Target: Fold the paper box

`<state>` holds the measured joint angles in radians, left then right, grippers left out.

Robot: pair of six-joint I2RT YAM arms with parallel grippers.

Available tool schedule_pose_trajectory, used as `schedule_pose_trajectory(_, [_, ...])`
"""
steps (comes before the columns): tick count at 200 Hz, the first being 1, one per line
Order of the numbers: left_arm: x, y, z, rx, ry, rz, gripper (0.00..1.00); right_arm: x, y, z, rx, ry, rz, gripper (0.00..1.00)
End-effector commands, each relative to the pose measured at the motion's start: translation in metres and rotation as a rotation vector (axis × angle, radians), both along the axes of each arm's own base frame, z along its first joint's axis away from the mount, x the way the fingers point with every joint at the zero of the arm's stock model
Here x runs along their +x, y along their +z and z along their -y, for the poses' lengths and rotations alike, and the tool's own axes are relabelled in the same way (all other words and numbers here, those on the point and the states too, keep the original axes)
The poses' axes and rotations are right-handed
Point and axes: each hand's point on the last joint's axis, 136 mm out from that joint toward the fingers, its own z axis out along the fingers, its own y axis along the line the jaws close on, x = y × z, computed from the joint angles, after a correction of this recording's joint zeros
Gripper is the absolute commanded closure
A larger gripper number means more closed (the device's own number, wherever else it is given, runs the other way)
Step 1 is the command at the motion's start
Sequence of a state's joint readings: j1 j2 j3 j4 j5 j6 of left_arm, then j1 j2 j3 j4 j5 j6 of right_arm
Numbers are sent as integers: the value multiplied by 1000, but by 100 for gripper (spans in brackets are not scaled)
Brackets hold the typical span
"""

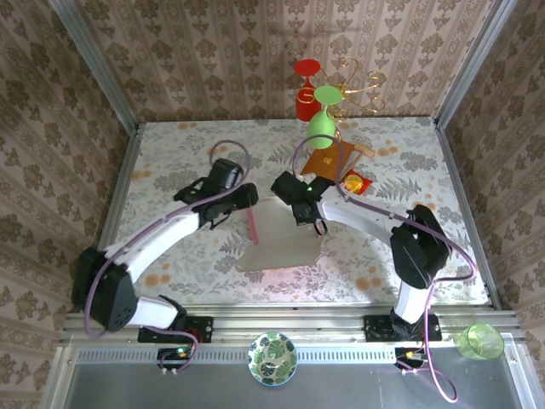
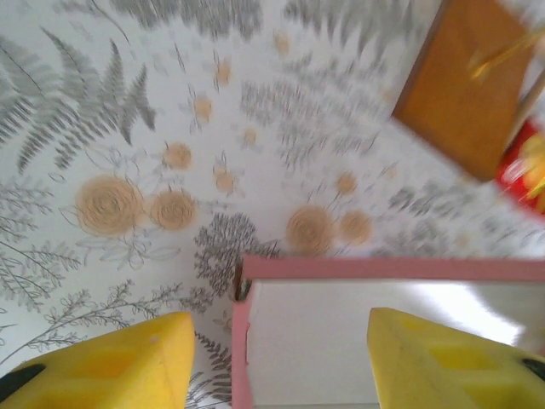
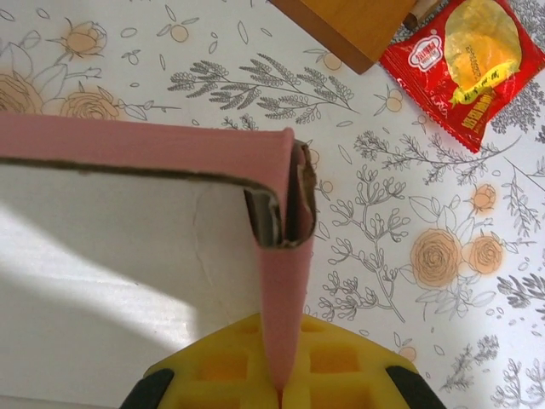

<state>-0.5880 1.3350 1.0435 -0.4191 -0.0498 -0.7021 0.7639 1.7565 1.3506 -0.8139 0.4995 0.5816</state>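
Yellow pads (image 3: 221, 366) of the right gripper (image 3: 279, 383) pinch the raised right wall of the paper box (image 3: 128, 256), which sits mid-table between both arms. Left gripper (image 2: 277, 366) hangs open astride the box's far-left corner, gripping nothing. Far and side walls stand; the near flap apparently lies flat, not yet folded.

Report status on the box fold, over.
Left gripper open over box corner. Right gripper shut on box wall. Board, packet beyond, clear of it.
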Motion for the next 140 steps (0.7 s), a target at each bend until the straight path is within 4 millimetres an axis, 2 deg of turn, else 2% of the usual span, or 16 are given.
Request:
schedule_pose_trajectory(1, [1, 17, -16, -156, 86, -52, 41, 13, 23, -12, 103, 49, 147, 100])
schedule_pose_trajectory(20, [14, 21, -25, -268, 145, -81, 41, 16, 26, -15, 150, 69, 216, 100])
schedule_pose_trajectory(47, [22, 20, -13, -365, 161, -146, 42, 19, 24, -18, 201, 95, 289, 100])
schedule_pose_trajectory(90, [20, -4, -13, -397, 201, -204, 44, 23, 20, -25, 274, 133, 385, 100])
schedule_pose_trajectory(140, [10, -26, -10, -443, 224, -266, 52, 26, 10, -23, 294, 129, 429, 100])
